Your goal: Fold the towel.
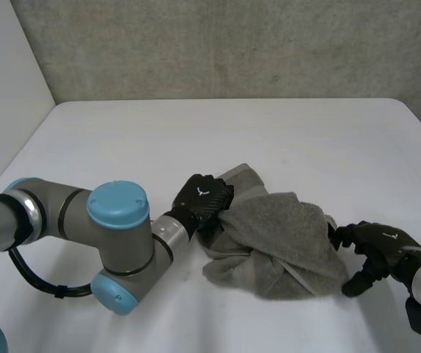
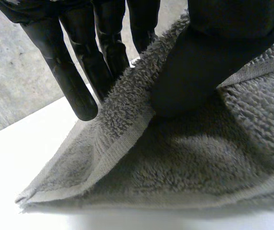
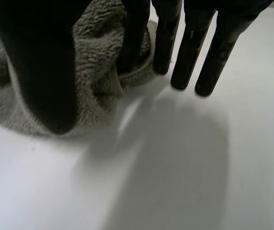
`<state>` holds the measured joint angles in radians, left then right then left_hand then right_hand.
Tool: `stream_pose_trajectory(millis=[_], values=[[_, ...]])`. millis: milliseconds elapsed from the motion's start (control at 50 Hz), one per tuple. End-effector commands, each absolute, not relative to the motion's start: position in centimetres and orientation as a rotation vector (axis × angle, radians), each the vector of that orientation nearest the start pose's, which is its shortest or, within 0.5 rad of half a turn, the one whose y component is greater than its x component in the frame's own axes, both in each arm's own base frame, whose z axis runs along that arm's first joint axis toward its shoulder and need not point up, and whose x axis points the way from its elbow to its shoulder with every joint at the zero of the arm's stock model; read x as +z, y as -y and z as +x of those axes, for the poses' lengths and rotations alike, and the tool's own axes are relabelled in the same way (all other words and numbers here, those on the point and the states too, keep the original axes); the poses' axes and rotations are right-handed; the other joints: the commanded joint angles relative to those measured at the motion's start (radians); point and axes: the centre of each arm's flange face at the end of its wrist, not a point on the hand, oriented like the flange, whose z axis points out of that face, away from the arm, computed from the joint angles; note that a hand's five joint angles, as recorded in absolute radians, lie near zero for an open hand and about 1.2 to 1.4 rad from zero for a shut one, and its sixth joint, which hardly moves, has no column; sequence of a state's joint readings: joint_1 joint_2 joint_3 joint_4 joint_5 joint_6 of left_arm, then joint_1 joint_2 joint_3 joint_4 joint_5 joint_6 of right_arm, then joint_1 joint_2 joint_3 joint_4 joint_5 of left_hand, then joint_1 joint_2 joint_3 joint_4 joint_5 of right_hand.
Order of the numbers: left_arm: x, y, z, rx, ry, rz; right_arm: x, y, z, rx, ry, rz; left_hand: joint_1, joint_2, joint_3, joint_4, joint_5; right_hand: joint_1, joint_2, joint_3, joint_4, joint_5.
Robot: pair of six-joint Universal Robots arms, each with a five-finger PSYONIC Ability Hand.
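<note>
A grey towel (image 1: 277,235) lies crumpled in a heap on the white table (image 1: 196,132). My left hand (image 1: 204,197) is at the towel's far left corner. In the left wrist view its thumb (image 2: 189,72) presses on the towel (image 2: 199,158) beside a hem. Its straight fingers (image 2: 74,81) reach past the other side of that fold, so the cloth is pinched between them. My right hand (image 1: 378,243) is at the heap's right edge. In the right wrist view the towel (image 3: 94,57) sits between the thumb (image 3: 41,72) and the straight fingers (image 3: 209,52). One finger touches the hem and the rest hang over bare table.
A grey wall rises behind the table's far edge. My left arm (image 1: 115,243) lies across the near left part of the table. White tabletop stretches beyond the towel on every side.
</note>
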<state>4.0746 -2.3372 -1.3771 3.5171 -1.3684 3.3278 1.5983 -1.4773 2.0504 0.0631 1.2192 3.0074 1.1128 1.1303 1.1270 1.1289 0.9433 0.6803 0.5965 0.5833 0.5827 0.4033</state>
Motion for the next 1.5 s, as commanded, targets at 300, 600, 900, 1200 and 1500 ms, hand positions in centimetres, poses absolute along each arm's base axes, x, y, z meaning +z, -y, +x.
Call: stream_pose_trajectory(millis=[300,600,900,1200,1500], values=[[29.6,31.3,-34.3,-2.762,-1.922,0.761,28.2,31.6,25.1,-1.940,-1.870,-0.405,0.283,0.266,0.269,0.267,0.278,0.716,0.800,0.813,0.814,0.818],[32.3,27.4,-28.0,-2.500,-2.060,0.548,29.6,29.9,28.5,-1.971,-1.881,-0.586,0.283,0.266,0.269,0.267,0.278,0.039,0.123,0.136,0.137,0.142],[30.0,20.9,-25.1,-2.251,-2.271,0.664,22.6,26.9,29.8,-1.539,-2.110,-0.725,0.283,0.266,0.269,0.267,0.278,-0.299,-0.215,-0.202,-0.201,-0.196],[34.6,14.4,-23.0,-2.482,-2.124,0.653,17.8,26.9,36.2,-1.323,-1.937,-0.798,0.283,0.266,0.269,0.267,0.278,-0.296,-0.212,-0.199,-0.198,-0.193],[36.4,13.4,-22.0,-2.542,-2.065,0.606,13.1,27.9,38.2,-1.286,-1.905,-0.690,0.283,0.266,0.269,0.267,0.278,-0.171,-0.087,-0.074,-0.073,-0.068]])
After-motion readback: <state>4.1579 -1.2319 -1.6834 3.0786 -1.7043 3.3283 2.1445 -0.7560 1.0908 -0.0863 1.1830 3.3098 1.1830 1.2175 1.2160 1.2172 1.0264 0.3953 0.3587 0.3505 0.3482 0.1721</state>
